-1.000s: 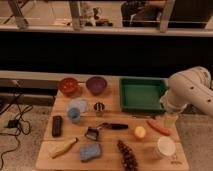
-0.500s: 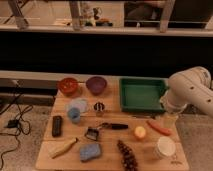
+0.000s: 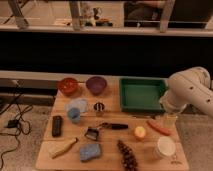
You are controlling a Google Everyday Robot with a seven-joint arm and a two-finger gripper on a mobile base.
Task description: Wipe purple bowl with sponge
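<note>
Tabletop (image 3: 110, 141) sponge (image 3: 90, 151), purple bowl (image 3: 96, 84) lie well apart from end effector (image 3: 170, 121) beside tray (image 3: 142, 95).

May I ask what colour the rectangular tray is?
The rectangular tray is green (camera view); the gripper hangs near its front corner.

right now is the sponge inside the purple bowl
No, the sponge lies near the front edge, far from the purple bowl; the end effector hangs at right.
</note>
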